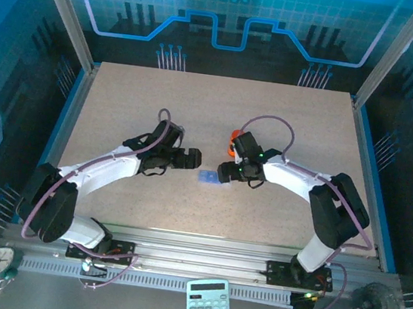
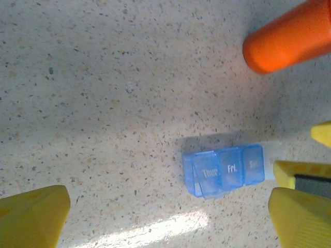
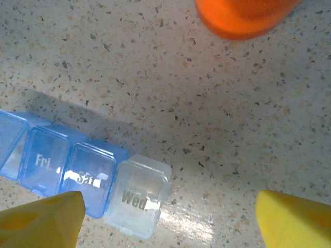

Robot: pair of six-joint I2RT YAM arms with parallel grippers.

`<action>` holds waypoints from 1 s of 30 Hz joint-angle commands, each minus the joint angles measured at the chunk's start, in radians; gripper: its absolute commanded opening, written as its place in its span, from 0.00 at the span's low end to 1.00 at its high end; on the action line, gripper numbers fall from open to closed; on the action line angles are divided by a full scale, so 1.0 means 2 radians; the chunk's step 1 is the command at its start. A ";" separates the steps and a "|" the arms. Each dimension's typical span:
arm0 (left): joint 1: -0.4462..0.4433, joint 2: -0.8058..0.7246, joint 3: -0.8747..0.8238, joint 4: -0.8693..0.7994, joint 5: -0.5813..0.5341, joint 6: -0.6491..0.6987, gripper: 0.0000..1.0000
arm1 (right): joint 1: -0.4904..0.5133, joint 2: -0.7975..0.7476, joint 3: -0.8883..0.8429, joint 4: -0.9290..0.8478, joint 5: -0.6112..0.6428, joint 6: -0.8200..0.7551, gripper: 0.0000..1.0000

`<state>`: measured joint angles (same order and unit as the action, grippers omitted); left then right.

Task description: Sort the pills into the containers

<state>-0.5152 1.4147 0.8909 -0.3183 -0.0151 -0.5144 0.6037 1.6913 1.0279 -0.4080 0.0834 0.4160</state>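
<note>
My right pincer point(image 3: 168, 214) is released, jaws wide. The pill box point(image 3: 77, 170) sits by 1 fingertip point(image 3: 41, 219), so closing could shove it. The orange bottle point(image 3: 243, 15) just ahead might topple.

blue pill box point(image 3: 51, 165) w/ one clear cell point(image 3: 138, 195), orange bottle point(image 3: 243, 15), speckled beige table point(image 3: 232, 129).

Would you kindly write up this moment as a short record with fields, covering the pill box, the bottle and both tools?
pill box: flat on the table, between the two tools; blue lids marked Thur, Fri, Sat
clear compartment: at one end of the box, marked Wed
bottle: orange, on the table beyond the box, apart from it
left tool: open, facing the box, holding nothing
right tool: open, at the Wed end of the box, holding nothing
</note>
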 commanded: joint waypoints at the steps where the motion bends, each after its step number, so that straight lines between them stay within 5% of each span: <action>1: -0.011 0.009 0.014 -0.028 -0.017 0.033 0.99 | 0.006 0.016 0.015 0.009 -0.007 0.012 0.86; 30: -0.080 0.092 0.010 -0.036 -0.086 0.091 0.99 | 0.007 0.045 -0.005 0.019 -0.008 0.017 0.84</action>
<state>-0.6659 1.5768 0.8948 -0.3882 -0.1535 -0.3580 0.6056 1.7546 1.0382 -0.3683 0.0673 0.4381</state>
